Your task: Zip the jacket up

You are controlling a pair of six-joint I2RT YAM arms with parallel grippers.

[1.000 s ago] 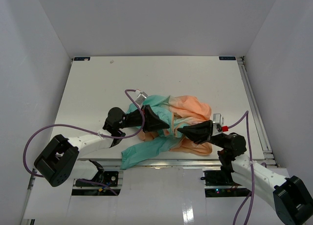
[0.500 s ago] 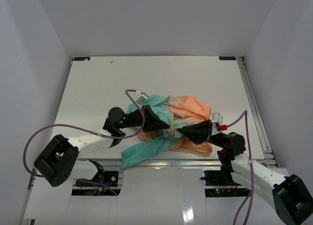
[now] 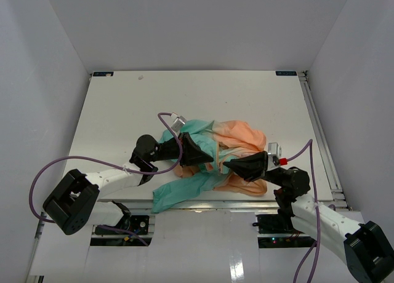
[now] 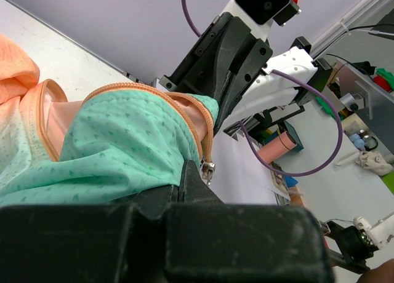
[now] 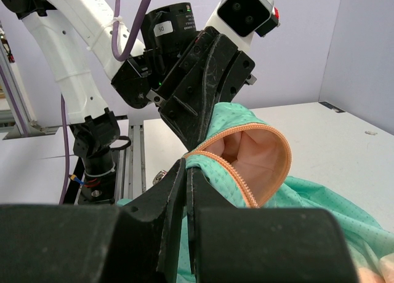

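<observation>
White worktop (image 3: 123, 104) carries the jacket (image 3: 240, 135), bunched up near the front edge between the 2 arms. Left gripper (image 3: 209, 159) is clamped on the teal hem by the zipper slider (image 4: 208, 170). Right gripper (image 3: 226, 164) pinches the opposite zipper tape (image 5: 237, 179), I'd guess to line up both ends. Crumpled folds crowd the zipper.

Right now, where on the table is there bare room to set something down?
Bare: the far half of the table, between the jacket and the back wall, and the strips either side of the jacket. Crowded: the near middle, where the left gripper and right gripper clamp the jacket.
</observation>
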